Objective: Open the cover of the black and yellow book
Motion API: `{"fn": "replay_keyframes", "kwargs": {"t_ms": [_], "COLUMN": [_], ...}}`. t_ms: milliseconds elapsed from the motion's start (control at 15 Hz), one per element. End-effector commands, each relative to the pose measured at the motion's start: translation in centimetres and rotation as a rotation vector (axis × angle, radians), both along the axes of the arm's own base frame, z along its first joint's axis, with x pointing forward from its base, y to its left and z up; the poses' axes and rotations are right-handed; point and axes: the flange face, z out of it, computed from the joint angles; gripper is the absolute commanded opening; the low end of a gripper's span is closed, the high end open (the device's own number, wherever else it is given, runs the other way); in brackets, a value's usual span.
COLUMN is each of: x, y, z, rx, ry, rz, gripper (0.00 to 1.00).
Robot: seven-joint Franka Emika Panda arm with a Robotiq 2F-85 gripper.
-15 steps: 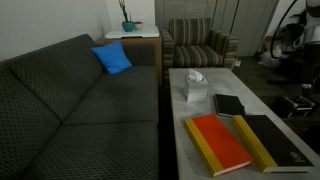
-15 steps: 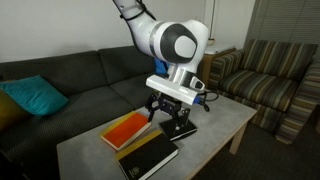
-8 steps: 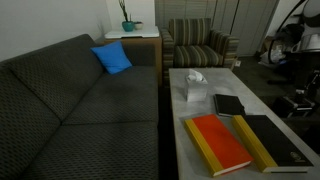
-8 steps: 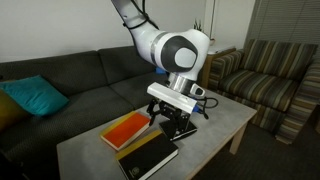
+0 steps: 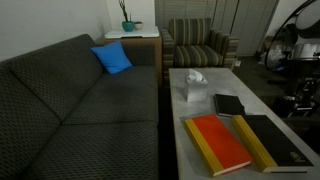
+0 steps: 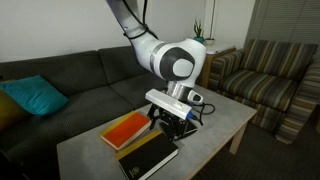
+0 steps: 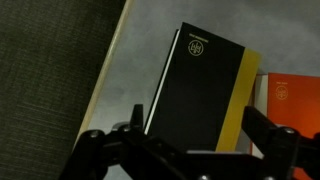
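Note:
The black and yellow book (image 7: 200,85) lies closed on the light table (image 7: 125,75), its black cover (image 7: 195,100) flat and its yellow spine strip (image 7: 240,95) toward the orange-red book (image 7: 288,95). In both exterior views it lies at the table's near end (image 5: 275,145) (image 6: 150,158). My gripper (image 7: 180,142) hovers above the book with its jaws spread wide and nothing between them. In an exterior view the gripper (image 6: 172,120) hangs over the table just behind the two large books.
The orange-red book (image 5: 220,143) (image 6: 128,129) lies beside the black and yellow one. A small all-black book (image 5: 229,105) and a tissue box (image 5: 194,88) lie further along the table. A dark sofa (image 5: 70,110) runs beside the table, and a striped armchair (image 6: 270,75) stands beyond it.
The arm has come down a little and shifted slightly toward the books. The books have not moved, and the cover stays closed.

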Motion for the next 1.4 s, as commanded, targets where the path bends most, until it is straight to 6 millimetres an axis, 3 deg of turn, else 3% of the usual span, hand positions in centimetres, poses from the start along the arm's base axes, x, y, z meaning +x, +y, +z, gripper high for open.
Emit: {"fn": "replay_keyframes", "kwargs": {"t_ms": [0,267,533,667,867,1000,1333], "x": [0.9,1.0,1.0,0.6,0.5,1.3,2.5], "y": [0.4,0.4,-1.1,-0.6,-1.2,-0.5,-0.6], "z": [-2.9,-5.5,-7.8,-7.4,-8.4,-7.8,-11.2], "rx": [-0.045,-0.052,0.001,-0.027,-0.021,-0.048,-0.039], "ry": [0.001,0.016,0.009,0.023,0.025,-0.068,-0.213], "rz": [-0.067,-0.114,-0.178,-0.148,-0.162,-0.146,-0.280], "gripper": [1.00,1.00,1.00,1.00,1.00,1.00,1.00]}}
